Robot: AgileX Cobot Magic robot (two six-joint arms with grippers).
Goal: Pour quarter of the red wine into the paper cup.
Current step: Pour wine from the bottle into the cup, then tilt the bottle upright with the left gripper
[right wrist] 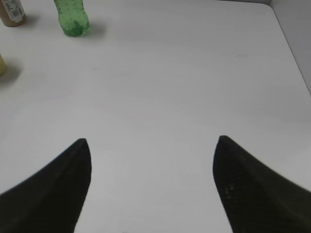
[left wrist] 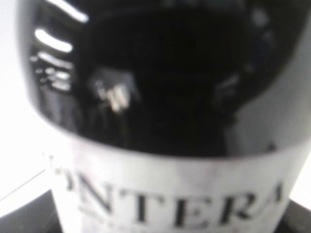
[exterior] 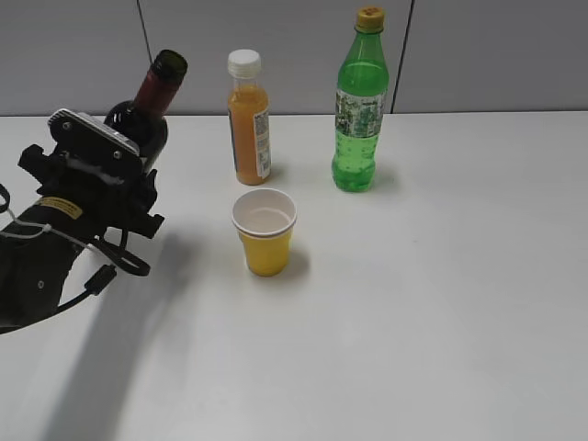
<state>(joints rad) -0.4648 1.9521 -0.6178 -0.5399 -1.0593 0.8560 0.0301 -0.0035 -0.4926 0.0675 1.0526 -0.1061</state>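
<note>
The left wrist view alone shows the label "NTERA" on the red wine (left wrist: 165, 121), filling its frame. At left of the exterior frame, the left gripper (exterior: 96, 179) hides its jaws, so its grasp cannot be told; the bottle's neck tilts toward upper right, left of the paper cup (exterior: 265, 231). Only the right wrist view shows the right gripper (right wrist: 151, 155), jaws spread wide over the table (right wrist: 184, 82).

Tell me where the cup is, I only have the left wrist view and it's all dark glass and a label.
Observer: The paper cup stands upright on the table, to the right of the wine bottle and apart from it.
Operator: Is the bottle tipped?
Observer: Yes, its neck leans toward the cup's side, with the left gripper at its body.
Operator: And the other arm?
Observer: The right gripper is open over bare table, holding nothing.
</note>
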